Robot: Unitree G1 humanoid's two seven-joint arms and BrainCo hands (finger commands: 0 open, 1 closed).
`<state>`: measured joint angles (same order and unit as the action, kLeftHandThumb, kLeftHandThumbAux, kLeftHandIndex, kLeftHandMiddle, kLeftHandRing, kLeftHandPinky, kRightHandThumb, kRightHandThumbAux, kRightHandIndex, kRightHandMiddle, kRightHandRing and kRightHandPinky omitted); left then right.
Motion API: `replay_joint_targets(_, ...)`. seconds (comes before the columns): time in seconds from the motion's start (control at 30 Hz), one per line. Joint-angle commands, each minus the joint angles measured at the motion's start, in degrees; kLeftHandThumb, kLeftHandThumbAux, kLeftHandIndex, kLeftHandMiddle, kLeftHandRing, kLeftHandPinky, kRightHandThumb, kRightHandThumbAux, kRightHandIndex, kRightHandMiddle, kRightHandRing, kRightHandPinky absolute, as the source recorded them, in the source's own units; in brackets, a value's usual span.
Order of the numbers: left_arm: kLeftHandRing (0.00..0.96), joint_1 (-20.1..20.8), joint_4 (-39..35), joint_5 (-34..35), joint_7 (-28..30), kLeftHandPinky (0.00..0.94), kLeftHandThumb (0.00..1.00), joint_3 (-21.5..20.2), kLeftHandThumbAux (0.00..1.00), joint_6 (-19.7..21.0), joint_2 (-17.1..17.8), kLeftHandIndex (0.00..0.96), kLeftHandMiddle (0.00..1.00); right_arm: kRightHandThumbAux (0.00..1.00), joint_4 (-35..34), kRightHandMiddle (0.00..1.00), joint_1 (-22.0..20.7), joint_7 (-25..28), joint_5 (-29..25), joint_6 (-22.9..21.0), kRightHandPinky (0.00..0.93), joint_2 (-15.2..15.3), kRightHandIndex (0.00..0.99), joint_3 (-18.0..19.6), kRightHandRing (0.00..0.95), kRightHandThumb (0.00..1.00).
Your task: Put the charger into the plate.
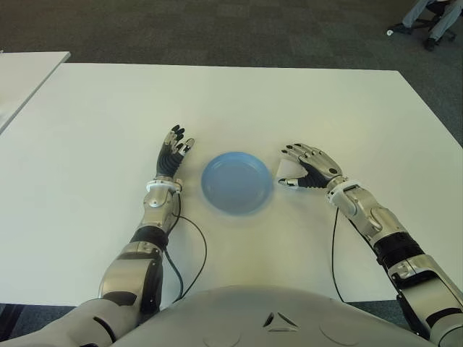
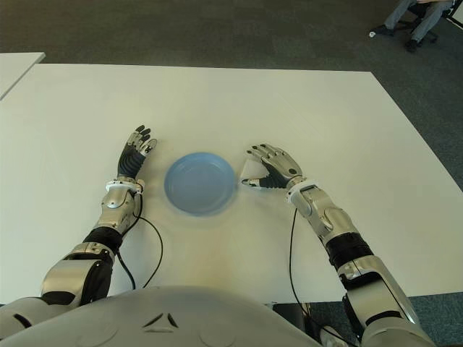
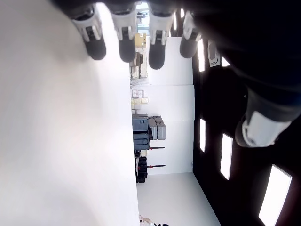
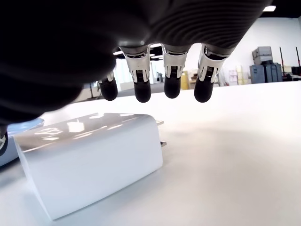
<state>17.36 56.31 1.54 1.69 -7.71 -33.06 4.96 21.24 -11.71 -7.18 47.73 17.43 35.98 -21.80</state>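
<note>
The charger [image 4: 89, 160] is a smooth white plastic block with a glossy top that mirrors the ceiling lights, lying on a matt white desk [image 1: 239, 108]. The plate [image 1: 237, 181] looks like smooth, pale blue plastic with a soft sheen. Each hand [image 1: 309, 168] combines silver metal-look segments with black ribbed rubbery pads; the floor [image 1: 217, 29] is dark rough carpet.
</note>
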Motion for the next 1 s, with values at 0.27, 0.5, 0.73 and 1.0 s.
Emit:
replay_joint_targets(0.27, 0.095, -2.77, 2.58, -0.92, 0.50, 0.064, 0.000, 0.74, 0.514, 3.17, 0.07, 0.051, 0.126, 0.267, -3.91, 0.000, 3.29, 1.20, -0.21, -0.91, 0.000, 1.49, 0.000, 1.14, 0.000, 0.299)
replay_joint_targets(0.5, 0.092, -2.69, 2.67, -0.94, 0.65, 0.058, 0.000, 0.77, 0.512, 2.90, 0.10, 0.052, 0.125, 0.273, -6.03, 0.000, 4.84, 2.08, -0.34, -1.32, 0.000, 2.17, 0.000, 1.80, 0.000, 0.291)
replay_joint_targets(0.73, 0.097, -2.59, 2.80, -0.79, 0.60, 0.063, 0.000, 0.62, 0.514, 3.08, 0.10, 0.057, 0.128, 0.279, -7.47, 0.000, 6.16, 2.44, 0.45, -1.68, 0.000, 2.64, 0.000, 2.24, 0.000, 0.291)
replay_joint_targets(1.0, 0.094, -2.72, 2.71, -0.63, 1.37, 0.069, 0.000, 0.63, 0.511, 2.81, 0.16, 0.047, 0.121, 0.289, -8.00, 0.000, 6.75, 2.63, 1.44, -1.95, 0.000, 3.10, 0.000, 1.94, 0.000, 0.298)
